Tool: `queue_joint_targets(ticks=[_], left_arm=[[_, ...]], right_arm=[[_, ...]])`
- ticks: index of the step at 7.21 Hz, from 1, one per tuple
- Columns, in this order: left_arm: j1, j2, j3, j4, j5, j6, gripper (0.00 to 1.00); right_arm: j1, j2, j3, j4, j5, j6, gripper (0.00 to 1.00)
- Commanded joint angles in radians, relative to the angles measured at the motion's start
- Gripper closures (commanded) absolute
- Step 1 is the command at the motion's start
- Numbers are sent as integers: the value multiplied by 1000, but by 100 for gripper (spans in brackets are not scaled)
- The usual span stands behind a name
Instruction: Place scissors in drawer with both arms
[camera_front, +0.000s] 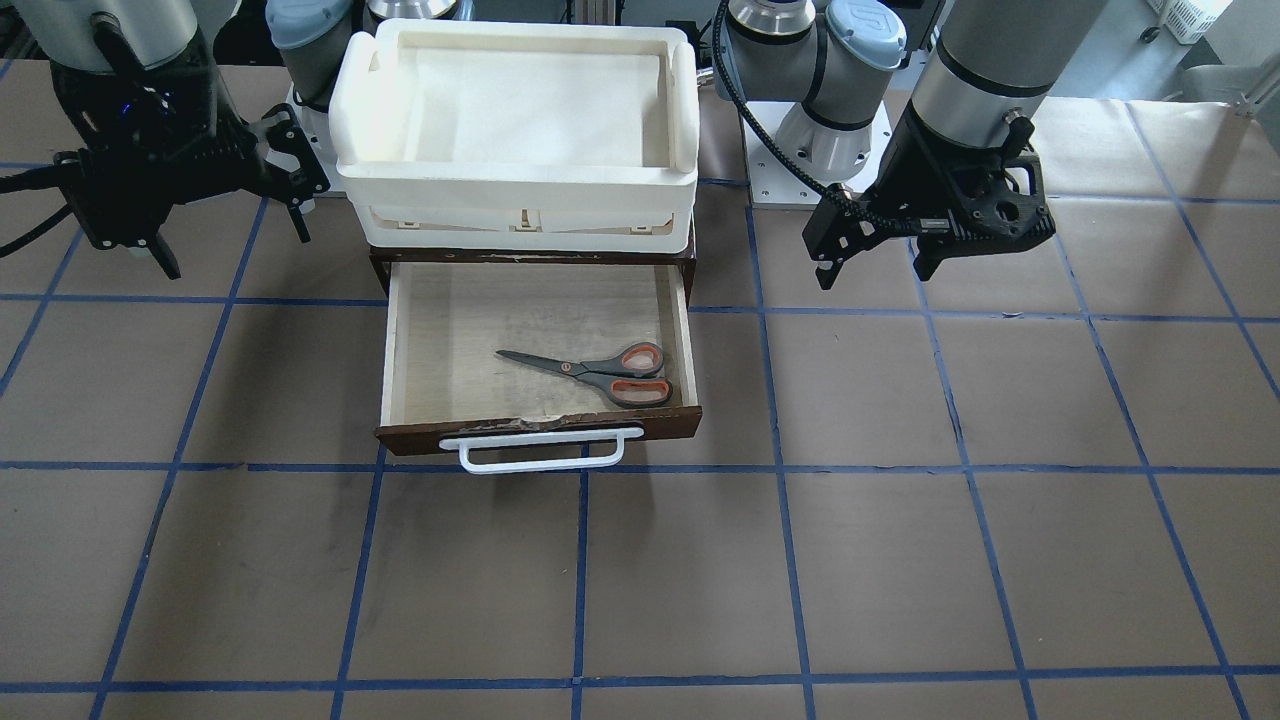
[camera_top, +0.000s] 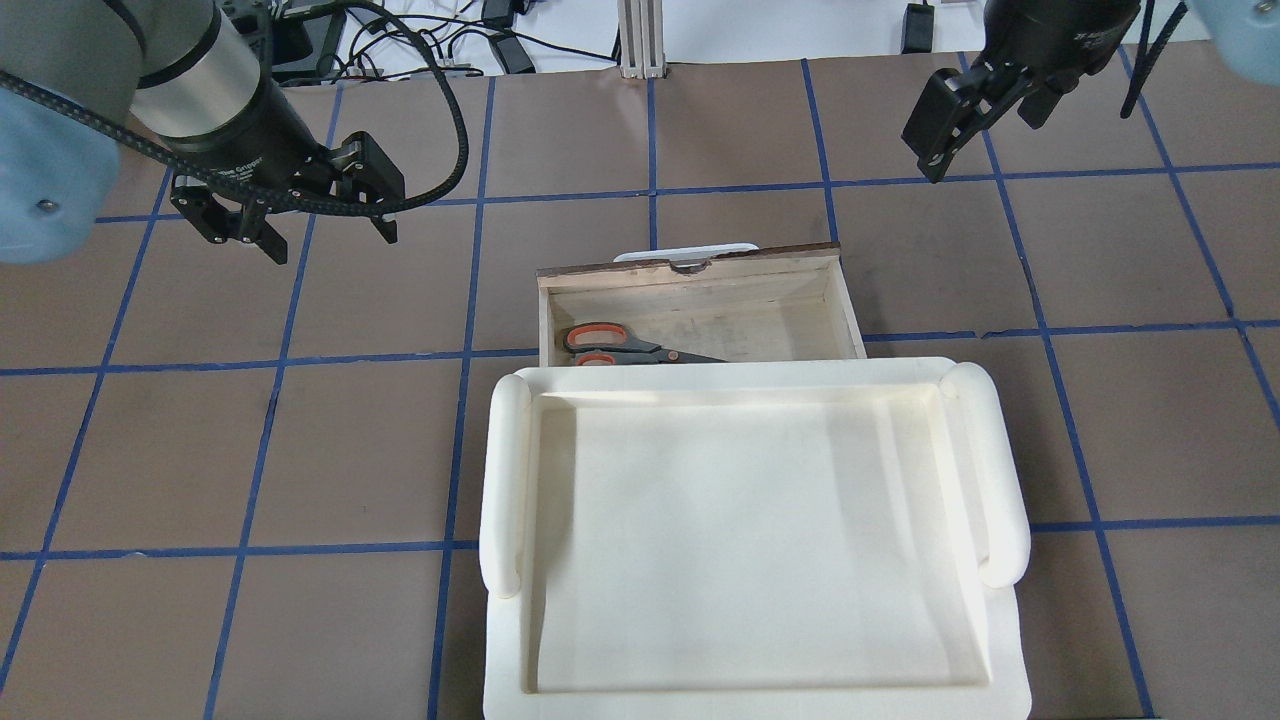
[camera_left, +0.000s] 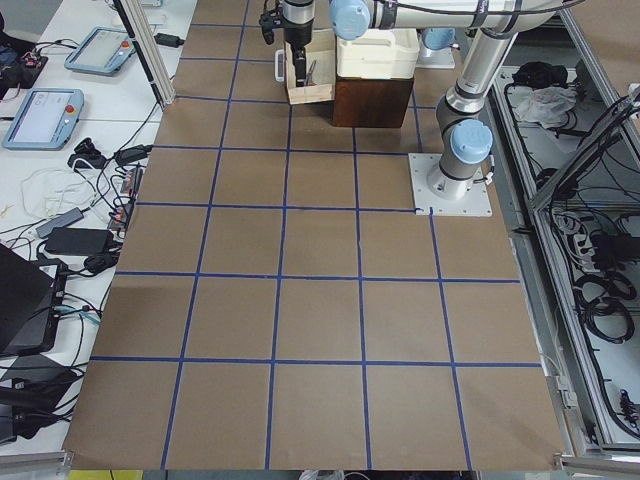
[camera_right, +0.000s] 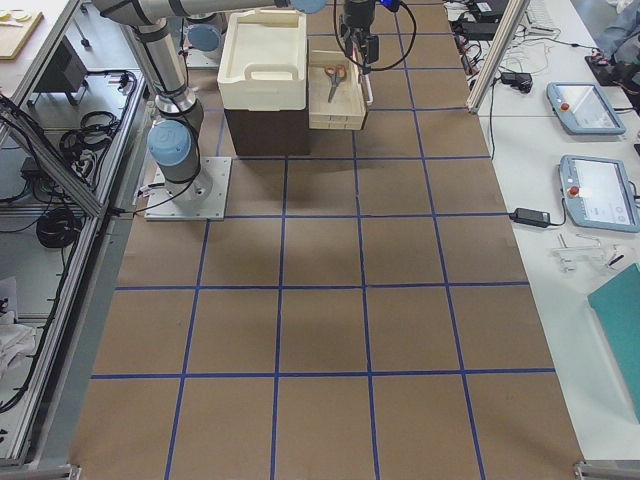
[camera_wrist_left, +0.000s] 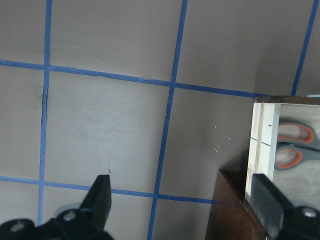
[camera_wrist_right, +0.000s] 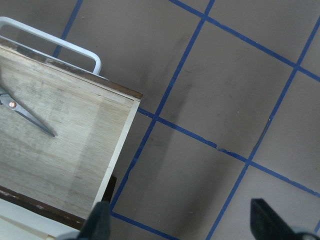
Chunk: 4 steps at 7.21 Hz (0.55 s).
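The scissors (camera_front: 600, 372) lie flat on the pale floor of the drawer (camera_front: 450, 330), which stands pulled out toward the operators' side of the table (camera_front: 900, 560). Their blades are closed. The grey and orange handles sit close to the front corner on the robot's left, and the tip points across toward the middle of the drawer floor. Nothing is touching them.

The drawer's white loop handle (camera_front: 540, 452) juts out from its dark brown front. Behind it, a big white foam tray (camera_front: 515, 178) sits on top of the brown cabinet (camera_right: 265, 130) that the drawer slides out of. From the overhead camera, the tray's edge hides part of the scissors.

Both arms are off to the sides. The left gripper (camera_front: 872, 272) hangs over the bare table on the robot's left of the drawer, well apart from it, its jaws spread wide with nothing between them. From its wrist camera I can see the two fingers (camera_wrist_left: 102, 197) set apart, with the drawer corner and the scissor handles showing at the edge of the view. The right gripper (camera_front: 237, 250) hovers on the other side near the tray, its jaws likewise spread and empty.
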Motion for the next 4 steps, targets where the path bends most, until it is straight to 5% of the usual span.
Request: queue_joint_targets(ticks=[1,4], left_arm=[[0,3,-7,1,0,1,0],[0,6,-11,3,-1,1,0]], right_arm=[[-1,1,0,-1,0,-1,0],[-1,1,0,2,0,-1,0]])
